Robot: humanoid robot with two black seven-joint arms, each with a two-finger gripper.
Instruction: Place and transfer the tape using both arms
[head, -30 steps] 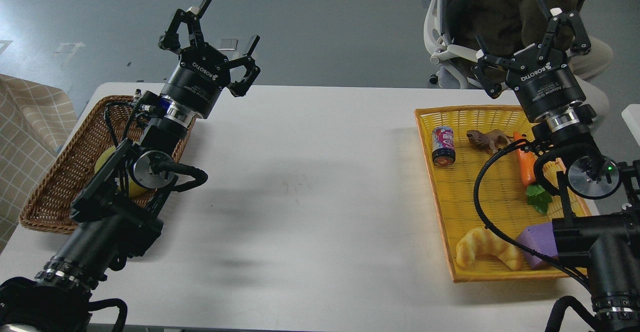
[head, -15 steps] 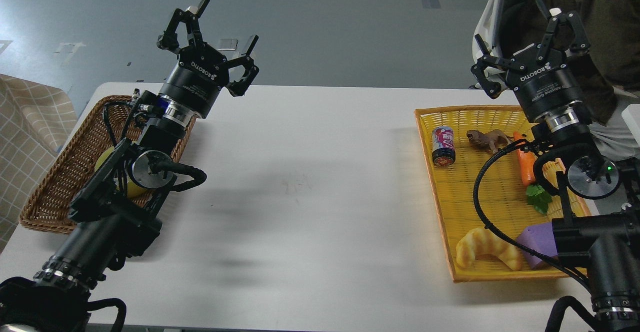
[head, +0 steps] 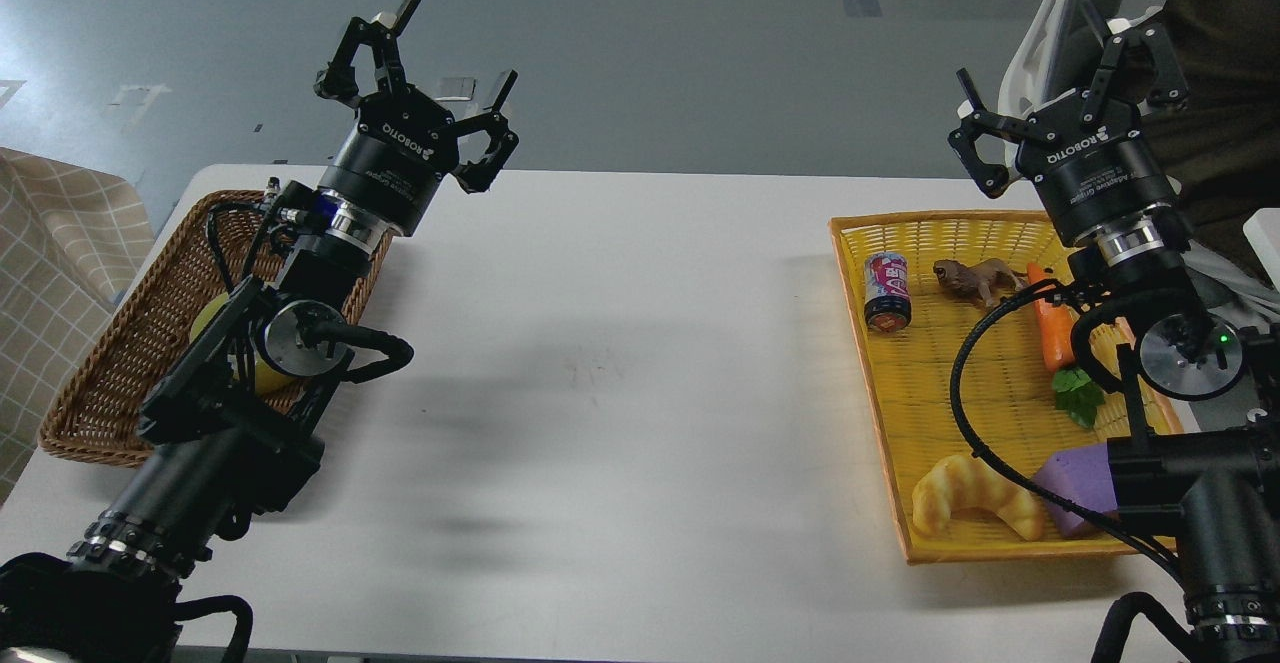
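A yellow roll, the tape [head: 208, 322], lies in the brown wicker basket [head: 115, 353] at the table's left; my left arm covers most of it, so only yellow patches show. My left gripper [head: 440, 58] is open and empty, raised above the basket's far right corner, well above and beyond the tape. My right gripper [head: 1060, 73] is open and empty, raised over the far edge of the yellow tray [head: 930, 393] at the right.
The yellow tray holds a can [head: 887, 290], a brown toy animal [head: 975, 276], a carrot [head: 1052, 328], a golden croissant toy [head: 975, 508] and a purple block [head: 1075, 478]. A person in a white chair [head: 1060, 13] sits behind the right gripper. The white table [head: 620, 363] lies between basket and tray.
My right gripper has not moved. The person and chair behind it have moved right. My left arm has not moved.
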